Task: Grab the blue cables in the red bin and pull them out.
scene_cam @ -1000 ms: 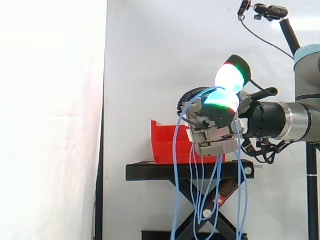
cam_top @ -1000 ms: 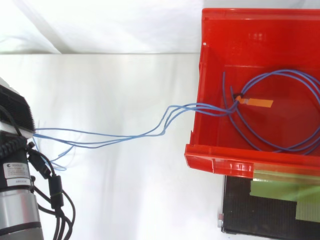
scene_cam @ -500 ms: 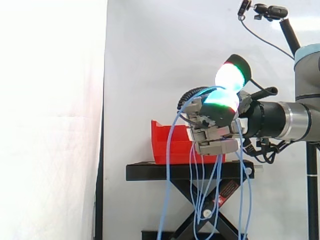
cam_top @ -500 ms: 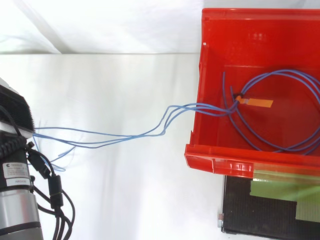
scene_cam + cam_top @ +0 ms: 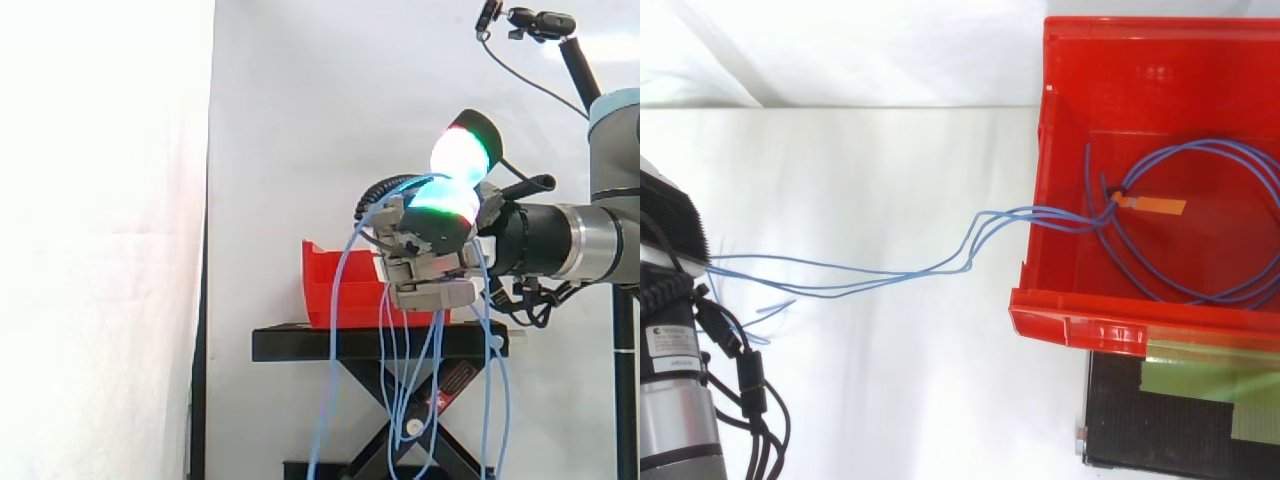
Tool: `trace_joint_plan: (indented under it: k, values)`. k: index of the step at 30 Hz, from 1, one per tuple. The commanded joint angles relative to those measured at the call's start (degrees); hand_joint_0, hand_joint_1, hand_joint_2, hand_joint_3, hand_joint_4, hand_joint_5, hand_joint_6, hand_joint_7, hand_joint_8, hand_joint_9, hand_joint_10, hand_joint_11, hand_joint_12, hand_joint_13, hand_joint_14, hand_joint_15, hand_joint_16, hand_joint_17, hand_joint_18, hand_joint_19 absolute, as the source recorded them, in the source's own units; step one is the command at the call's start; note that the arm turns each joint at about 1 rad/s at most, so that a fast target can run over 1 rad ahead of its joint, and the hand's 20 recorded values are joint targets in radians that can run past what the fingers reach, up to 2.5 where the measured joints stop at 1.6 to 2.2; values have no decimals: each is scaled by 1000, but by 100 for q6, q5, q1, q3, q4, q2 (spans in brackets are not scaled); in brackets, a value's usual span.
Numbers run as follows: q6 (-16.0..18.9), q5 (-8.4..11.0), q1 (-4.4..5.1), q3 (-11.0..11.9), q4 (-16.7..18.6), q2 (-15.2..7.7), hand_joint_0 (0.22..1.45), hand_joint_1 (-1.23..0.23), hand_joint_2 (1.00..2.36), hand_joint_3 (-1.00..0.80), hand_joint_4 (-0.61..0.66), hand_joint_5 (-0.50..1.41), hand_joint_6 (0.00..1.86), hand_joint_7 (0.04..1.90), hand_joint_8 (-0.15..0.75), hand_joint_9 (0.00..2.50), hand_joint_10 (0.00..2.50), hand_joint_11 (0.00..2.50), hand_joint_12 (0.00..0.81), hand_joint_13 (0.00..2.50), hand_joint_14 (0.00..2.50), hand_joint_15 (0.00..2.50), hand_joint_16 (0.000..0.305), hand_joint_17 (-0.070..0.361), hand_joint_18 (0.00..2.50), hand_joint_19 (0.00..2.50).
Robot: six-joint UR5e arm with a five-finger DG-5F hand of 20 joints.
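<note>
A: Change?
B: Leftmost hanging loop of the blue cables [image 5: 1065,218] has swung further left, lower centre, side view.
A: Hand [image 5: 432,270]?
B: Centre right, curled round those cables; their coil lies in the red bin [image 5: 1080,328], top view's right.

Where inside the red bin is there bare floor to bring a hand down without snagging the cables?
Bare floor lies in the red bin's top-left corner in the top view, between its left wall and the coil, above the orange tag. It is crowded at the left wall, where the blue cables cross toward the hand, and where loops hang before the stand.
</note>
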Motion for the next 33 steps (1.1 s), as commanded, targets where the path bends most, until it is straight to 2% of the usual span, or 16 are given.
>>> trace_joint_plan:
  k: [1,8,16,24,33]
  values:
    - [0,0,0,7,0,3,1049,-1049,1008,-773,122,649,1394,200,282,1162,871,1385,260,1029,2500,741,31,70,1268,1230]
    - [0,0,0,-1,0,3,1050,-1050,1009,-747,117,649,1411,194,284,1159,881,1401,267,1033,2500,716,30,67,1271,1246]
    - [0,0,0,-1,0,-6,1050,-1050,1009,-736,116,650,1422,183,282,1151,1024,1341,268,1035,2500,723,30,67,1278,1249]
    - [0,0,0,-1,0,3,1041,-1057,1012,-601,75,658,1480,159,275,1148,1078,1319,272,1035,2500,743,30,68,1278,1262]
    - [0,0,0,-1,0,3,1039,-1057,1012,-591,75,658,1493,157,270,1152,1139,1305,262,1035,2500,739,30,68,1280,1265]
